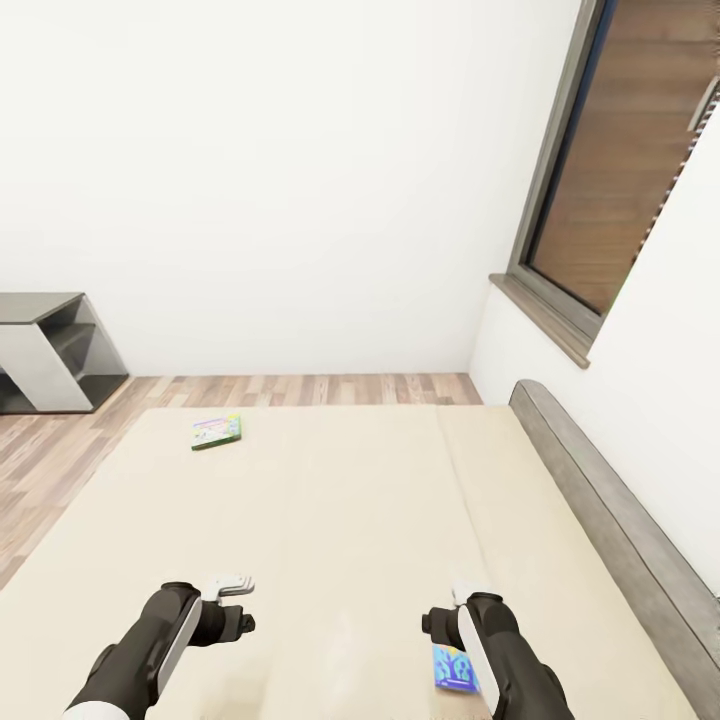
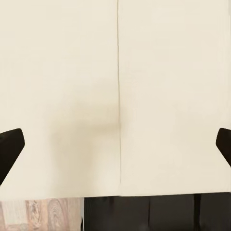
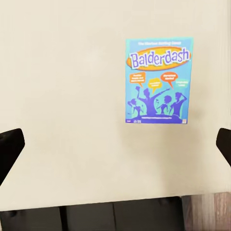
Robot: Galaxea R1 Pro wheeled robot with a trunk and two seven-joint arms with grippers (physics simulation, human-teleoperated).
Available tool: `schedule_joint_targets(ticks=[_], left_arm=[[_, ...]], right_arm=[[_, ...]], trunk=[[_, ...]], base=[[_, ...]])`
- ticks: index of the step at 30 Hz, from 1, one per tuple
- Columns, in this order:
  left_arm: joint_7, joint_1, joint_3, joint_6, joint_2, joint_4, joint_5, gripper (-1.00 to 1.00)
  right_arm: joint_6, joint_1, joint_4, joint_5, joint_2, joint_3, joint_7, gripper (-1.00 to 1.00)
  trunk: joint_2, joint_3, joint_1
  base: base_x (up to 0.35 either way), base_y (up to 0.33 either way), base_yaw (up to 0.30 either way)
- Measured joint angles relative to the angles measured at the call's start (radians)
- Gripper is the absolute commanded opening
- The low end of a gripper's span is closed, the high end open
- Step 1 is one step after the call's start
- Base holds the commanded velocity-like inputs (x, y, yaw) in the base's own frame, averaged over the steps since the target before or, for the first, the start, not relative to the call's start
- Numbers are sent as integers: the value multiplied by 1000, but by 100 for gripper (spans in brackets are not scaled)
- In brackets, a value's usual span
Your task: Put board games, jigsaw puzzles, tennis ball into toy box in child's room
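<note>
Before you lies the bed (image 1: 330, 520), a wide cream mattress in two sections with a seam running away from you, flanked on your right by its grey headboard (image 1: 610, 520); behind it stand white walls and a strip of wood-plank floor (image 1: 60, 450). At upper right a window with a brown slatted shutter (image 1: 630, 150) sits above a grey sill, and at far left a low grey shelf unit (image 1: 50, 350) rests on the floor. Your two arms reach over the near edge of the mattress. Your left claw (image 1: 235, 585) hovers above bare mattress beside the seam; in the left wrist view its dark fingertips (image 2: 9, 149) sit at opposite edges of the picture, spread wide with nothing between them. Your right claw (image 1: 462, 598) is likewise spread apart and holds nothing, its fingertips (image 3: 9, 149) wide of each other in the right wrist view. The blue board game (image 3: 158, 82), titled "Balderdash", lies flat on the mattress near its front edge, just beside your right forearm. The green-bordered board game (image 1: 217, 432) lies flat near the far left corner of the mattress, well apart from both claws.
</note>
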Motion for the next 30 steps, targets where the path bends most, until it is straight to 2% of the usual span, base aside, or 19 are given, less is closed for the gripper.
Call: schedule_joint_targets(ticks=[17, 30], left_arm=[[0, 0, 0, -1, 0, 0, 1, 100], [-1, 0, 0, -2, 0, 0, 1, 100]], right_arm=[[-1, 0, 0, 2, 0, 3, 0, 100], [-1, 0, 0, 2, 0, 6, -2, 100]], trunk=[[0, -26, 0], [0, -29, 0]], base=[[0, 0, -90], [0, 0, -4]])
